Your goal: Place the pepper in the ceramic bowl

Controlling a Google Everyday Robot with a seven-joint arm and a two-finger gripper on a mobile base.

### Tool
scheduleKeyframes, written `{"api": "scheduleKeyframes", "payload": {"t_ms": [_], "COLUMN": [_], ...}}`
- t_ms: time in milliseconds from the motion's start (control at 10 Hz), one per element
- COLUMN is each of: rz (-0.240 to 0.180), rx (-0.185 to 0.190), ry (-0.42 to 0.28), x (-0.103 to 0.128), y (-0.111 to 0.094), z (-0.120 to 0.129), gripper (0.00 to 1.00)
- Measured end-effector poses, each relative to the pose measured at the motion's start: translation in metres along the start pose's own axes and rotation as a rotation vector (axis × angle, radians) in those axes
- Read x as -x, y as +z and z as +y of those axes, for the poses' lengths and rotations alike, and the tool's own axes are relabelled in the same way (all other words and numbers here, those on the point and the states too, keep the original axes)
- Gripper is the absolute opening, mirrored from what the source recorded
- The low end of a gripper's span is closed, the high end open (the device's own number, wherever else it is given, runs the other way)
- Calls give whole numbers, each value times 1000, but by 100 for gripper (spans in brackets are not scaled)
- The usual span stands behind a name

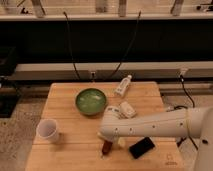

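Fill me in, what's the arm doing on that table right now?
The arm reaches in from the right with its gripper down at the pepper, near the table's front edge next to the phone. The pepper is on the wood, not lifted. The green bowl sits empty further back, a white cup at front left, and a bottle and a small white item beyond the arm. Nothing is in the bowl yet.

Wooden table (65, 95) — green ceramic bowl (91, 101), white cup (47, 131), pepper (106, 147) under the pincer (107, 142), black phone (142, 147), small bottle (123, 85).
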Motion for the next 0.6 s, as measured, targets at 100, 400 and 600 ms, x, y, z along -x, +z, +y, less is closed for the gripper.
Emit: {"api": "scheduleKeyframes", "payload": {"t_ms": [100, 400, 600], "rz": [-1, -1, 1], "rx": [0, -2, -2], "ry": [0, 0, 1], "x": [0, 0, -1], "y": [0, -4, -11], "z": [0, -1, -2], "gripper": [58, 28, 31]}}
